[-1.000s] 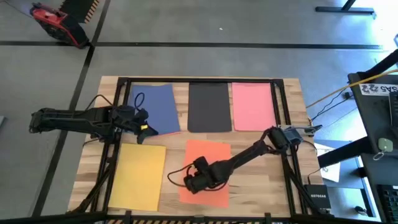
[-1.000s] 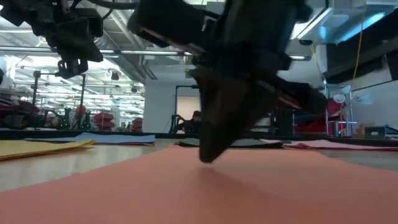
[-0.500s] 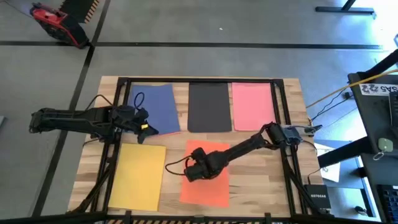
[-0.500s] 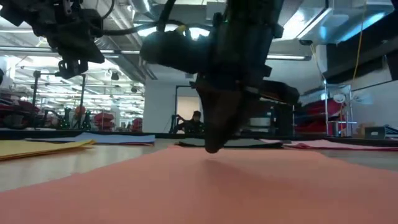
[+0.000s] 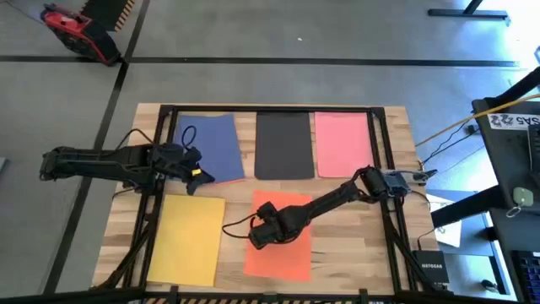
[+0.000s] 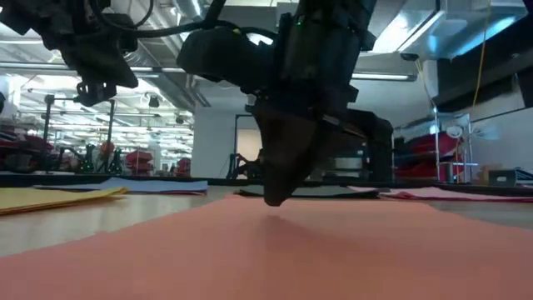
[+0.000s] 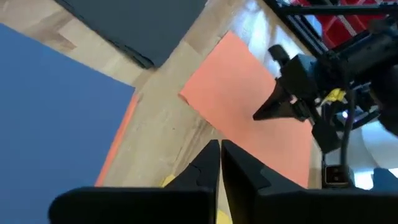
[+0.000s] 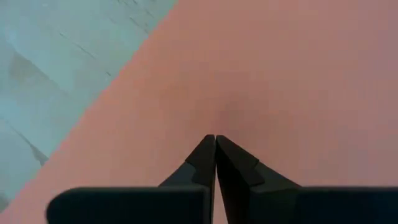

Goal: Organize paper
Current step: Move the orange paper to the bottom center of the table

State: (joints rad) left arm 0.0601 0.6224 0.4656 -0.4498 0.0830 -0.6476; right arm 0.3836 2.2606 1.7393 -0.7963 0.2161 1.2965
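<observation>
Five sheets of paper lie flat on the wooden table: blue [image 5: 209, 149], black [image 5: 283, 145] and pink [image 5: 342, 143] in a far row, yellow [image 5: 187, 239] and orange [image 5: 287, 249] in a near row. My right gripper [image 5: 254, 240] is shut, its tips down on the orange sheet's left half [image 6: 273, 202]. My left gripper [image 5: 199, 175] is shut and hovers above the table by the blue sheet's near right corner, touching nothing [image 7: 219, 144]. My right gripper presses its shut fingertips [image 8: 215, 140] onto the orange sheet's top face [image 8: 239, 115], in its left half near the middle of its length. The fingers slant down from the right. The sheet lies flat on the table under them.
Black frame rails [image 5: 377, 143] run along the table's sides and far edge. A bare wood strip [image 5: 239, 203] lies between the two rows. A small black box [image 5: 436, 268] sits off the table's right side, and a red device [image 5: 72, 27] stands on the floor beyond.
My right gripper, shut throughout, has slid over the orange sheet toward the table's far edge and then a little to the left.
</observation>
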